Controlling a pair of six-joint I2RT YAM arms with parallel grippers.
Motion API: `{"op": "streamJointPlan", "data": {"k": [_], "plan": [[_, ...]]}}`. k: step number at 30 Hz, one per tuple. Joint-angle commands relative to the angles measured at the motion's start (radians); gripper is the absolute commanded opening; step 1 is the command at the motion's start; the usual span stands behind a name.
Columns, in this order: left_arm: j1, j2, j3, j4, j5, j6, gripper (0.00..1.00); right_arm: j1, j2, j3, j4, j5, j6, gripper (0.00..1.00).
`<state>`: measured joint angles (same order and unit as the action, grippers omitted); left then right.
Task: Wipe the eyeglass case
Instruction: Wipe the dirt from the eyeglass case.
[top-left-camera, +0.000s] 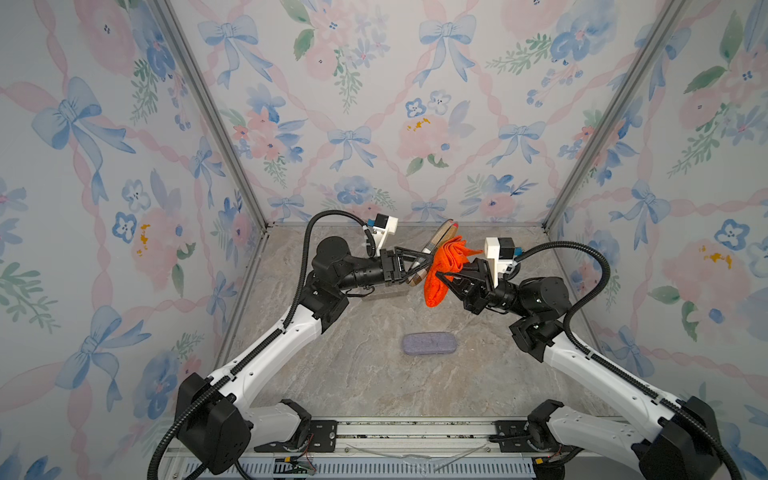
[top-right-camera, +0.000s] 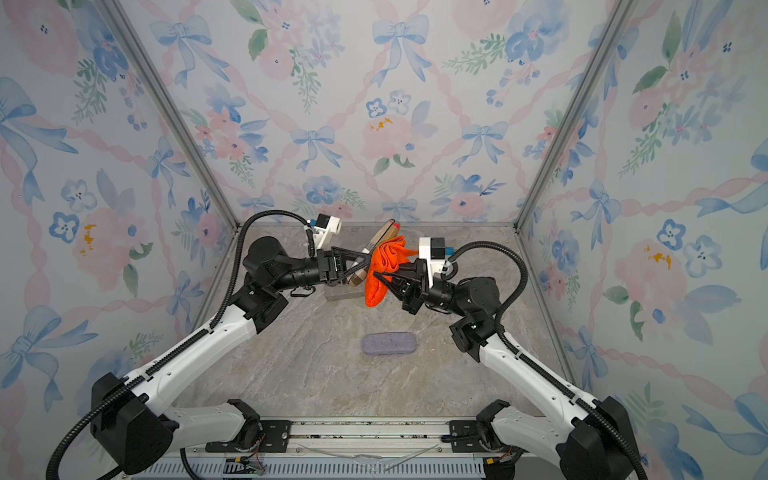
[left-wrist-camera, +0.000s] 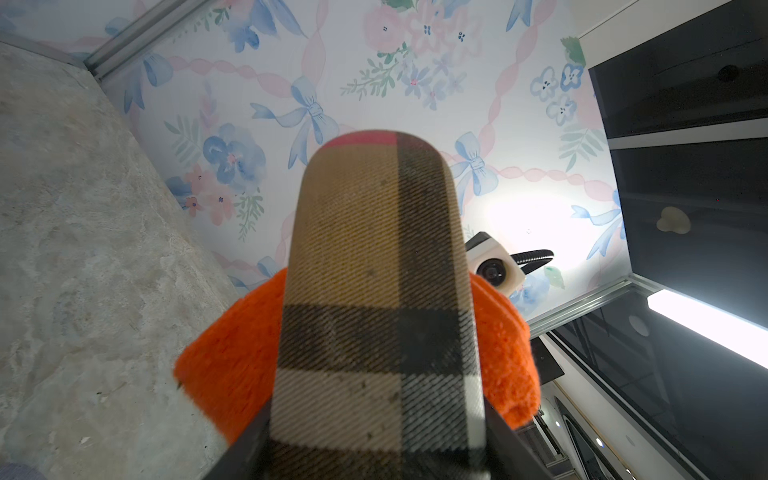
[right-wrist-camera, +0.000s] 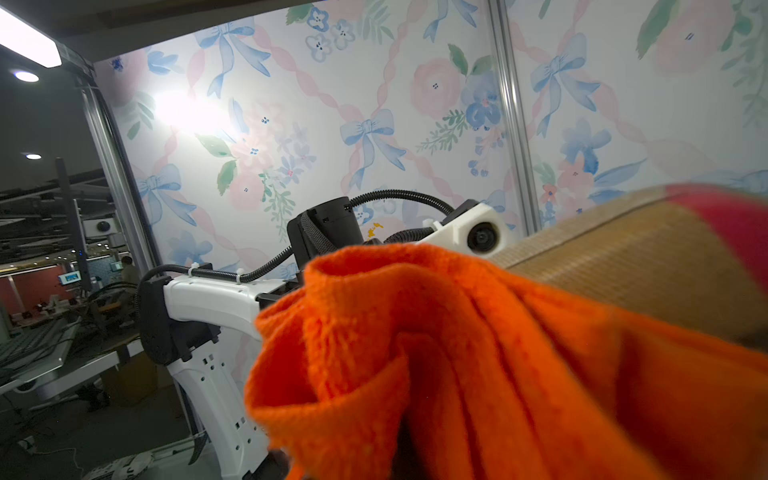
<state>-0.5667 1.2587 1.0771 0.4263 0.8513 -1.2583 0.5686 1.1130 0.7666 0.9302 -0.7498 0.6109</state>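
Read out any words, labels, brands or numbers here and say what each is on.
None can be read.
The plaid eyeglass case, orange cloth and grey case show no lettering.
The background screens in the right wrist view are too small and blurred.

A closed eyeglass case (top-left-camera: 442, 235) (top-right-camera: 384, 233) (left-wrist-camera: 378, 270) (right-wrist-camera: 644, 257) in tan plaid, banded black and white with a red stripe at its tip, juts out at a slant from the jaws of the left gripper (top-left-camera: 426, 266), which clamp its lower end. A fluffy orange cloth (top-left-camera: 446, 266) (top-right-camera: 386, 266) (left-wrist-camera: 224, 365) (right-wrist-camera: 457, 353), bunched in folds, is pinched in the closed jaws of the right gripper (top-left-camera: 441, 277). It presses against the case just beyond the left jaws, its loose end drooping.
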Motion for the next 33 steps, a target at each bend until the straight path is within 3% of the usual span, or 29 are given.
{"op": "streamJointPlan", "data": {"k": [1, 4, 8, 13, 21, 26, 30, 33], "plan": [[-0.018, 0.002, 0.011, 0.103, 0.057, -0.023, 0.27, -0.043, 0.038, 0.029, 0.14, 0.029, 0.082, 0.0], [-0.032, -0.004, 0.005, 0.106, 0.048, -0.027, 0.27, -0.123, 0.109, 0.102, 0.218, 0.021, 0.112, 0.0], [-0.039, -0.021, -0.005, 0.109, 0.027, -0.028, 0.27, -0.202, 0.239, 0.181, 0.471, 0.031, 0.294, 0.0], [-0.035, -0.021, -0.011, 0.118, 0.013, -0.03, 0.27, -0.099, 0.257, 0.171, 0.469, -0.003, 0.271, 0.0], [-0.021, 0.001, -0.009, 0.183, -0.018, -0.049, 0.27, 0.052, 0.206, 0.016, 0.466, -0.022, 0.296, 0.0], [-0.011, 0.006, -0.002, 0.205, -0.054, -0.058, 0.27, 0.129, 0.224, 0.03, 0.472, -0.034, 0.303, 0.0], [-0.013, 0.008, -0.004, 0.219, -0.074, -0.071, 0.27, 0.143, 0.28, 0.088, 0.47, -0.003, 0.245, 0.0], [-0.021, -0.001, -0.015, 0.22, -0.08, -0.078, 0.27, 0.076, 0.313, 0.139, 0.472, 0.013, 0.239, 0.0]]}}
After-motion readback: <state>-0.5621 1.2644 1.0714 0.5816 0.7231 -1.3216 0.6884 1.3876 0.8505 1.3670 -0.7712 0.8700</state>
